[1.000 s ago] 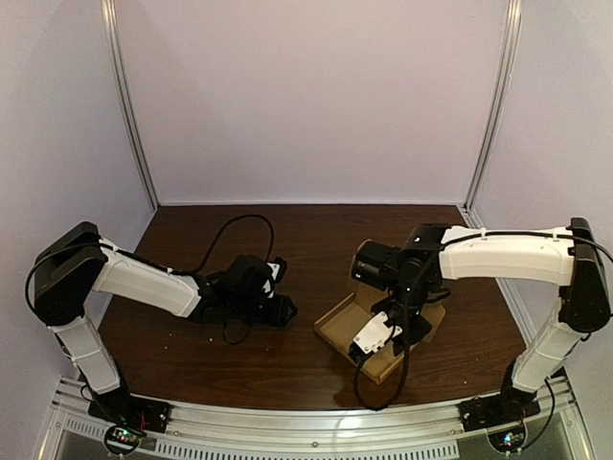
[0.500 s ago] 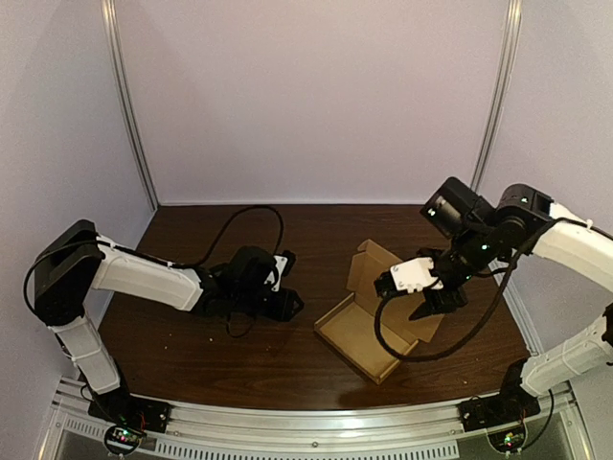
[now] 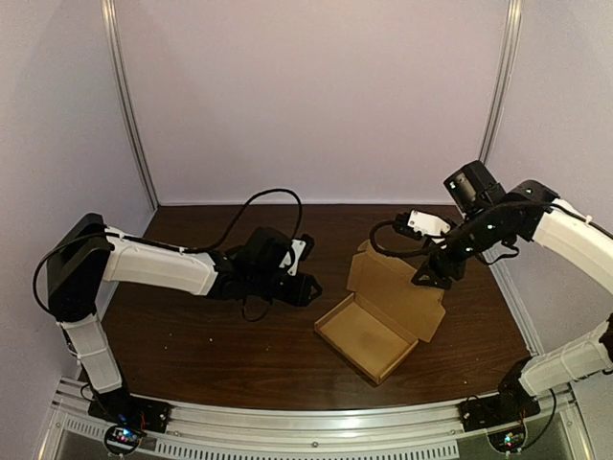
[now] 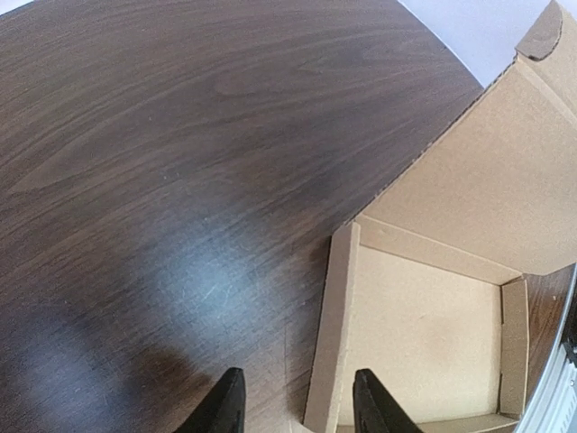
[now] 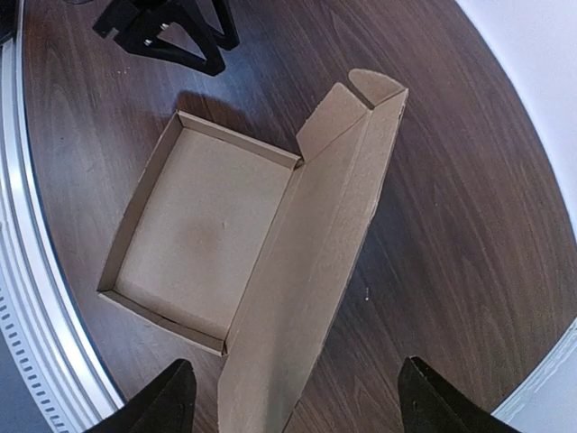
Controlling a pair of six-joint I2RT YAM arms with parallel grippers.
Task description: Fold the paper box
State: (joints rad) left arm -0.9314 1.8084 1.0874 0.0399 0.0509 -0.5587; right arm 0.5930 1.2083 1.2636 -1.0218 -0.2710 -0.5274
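The left gripper [image 4: 297, 408] had its two black fingers parted by a moderate gap and gripped nothing. It was low over the table, and in its wrist view the left side wall of the shallow brown cardboard box [image 4: 424, 325] lined up with that gap. Whether the fingers touched the wall could not be told.

The right gripper [image 5: 302, 401] was spread wide and also held nothing. It hung high above the box, its fingers apart on either side of the raised lid [image 5: 315, 262] in its own view.

The box [image 3: 369, 333] lay right of the table's centre, nearer the front. Its tray sat flat with low walls upright, and its lid [image 3: 397, 287] stood tilted back along the far right side, a small rounded tab at the top corner.

The dark brown wood-grain table [image 3: 192, 345] showed soft glare patches in the left wrist view. A black cable [image 3: 259, 199] looped above it from the left arm.

Pale lilac walls [image 3: 306, 96] enclosed the table on three sides, with slanted aluminium uprights [image 3: 129, 105] at the back corners. A ribbed metal rail [image 3: 306, 424] ran along the near edge.
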